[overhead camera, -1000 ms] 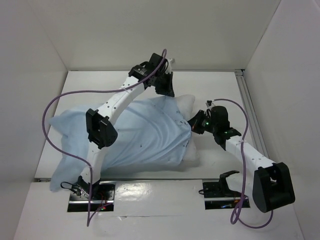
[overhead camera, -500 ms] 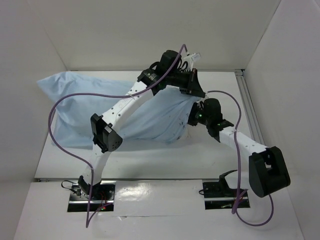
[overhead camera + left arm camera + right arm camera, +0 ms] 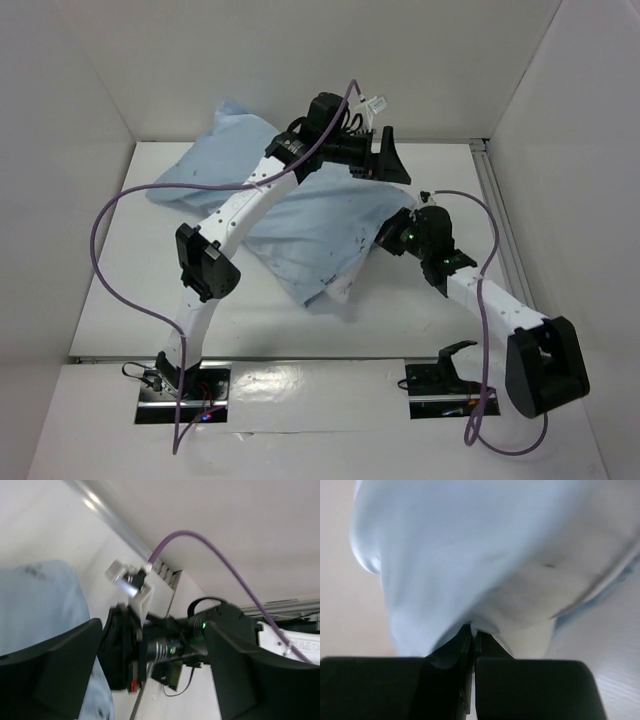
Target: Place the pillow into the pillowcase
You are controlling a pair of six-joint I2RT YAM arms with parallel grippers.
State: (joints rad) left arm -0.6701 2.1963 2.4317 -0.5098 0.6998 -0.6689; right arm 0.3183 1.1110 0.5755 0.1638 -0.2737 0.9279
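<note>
While the right gripper [image 3: 392, 233] pinches the right-hand end of the pillowcase [image 3: 300, 215], which runs leftward and away from it with the pillow [image 3: 340, 290] nearly all inside, the left gripper [image 3: 390, 165] hangs wide and empty just above that same end.

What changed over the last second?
The left gripper lifted the pillowcase off the table, then opened and let go. The pillowcase dropped back bunched, its far end leaning on the back wall. The right gripper stayed shut on its edge.
</note>
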